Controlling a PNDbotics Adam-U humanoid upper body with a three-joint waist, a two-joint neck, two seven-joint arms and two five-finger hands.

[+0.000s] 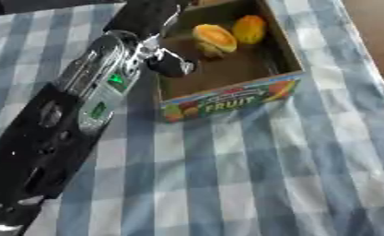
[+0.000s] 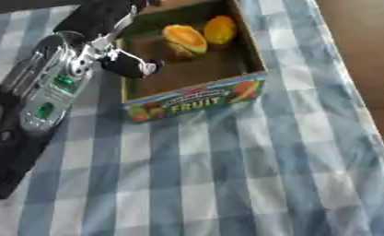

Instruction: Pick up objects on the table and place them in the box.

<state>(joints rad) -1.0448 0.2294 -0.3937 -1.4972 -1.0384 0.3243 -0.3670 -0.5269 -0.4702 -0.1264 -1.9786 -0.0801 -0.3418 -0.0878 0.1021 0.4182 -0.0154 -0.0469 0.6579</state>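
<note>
Arm [image 1: 82,106] beside box [image 1: 227,94], fruit [image 1: 215,38] inside.

Left arm [image 1: 66,124]: enters at 7 o'clock and runs diagonally toward 12 o'clock. Lower section black and glossy; forearm section silver, with two small green lights on its face.

Left wrist [image 1: 146,46]: silver joint with exposed dark cabling, lying at about 11 o'clock of the view.

Left hand [image 1: 150,16]: black, at about 12 o'clock, partly cut by the upper edge. One dark rounded part [image 1: 172,64] juts toward 3 o'clock below the wrist. Finger pose not discernible.
</note>
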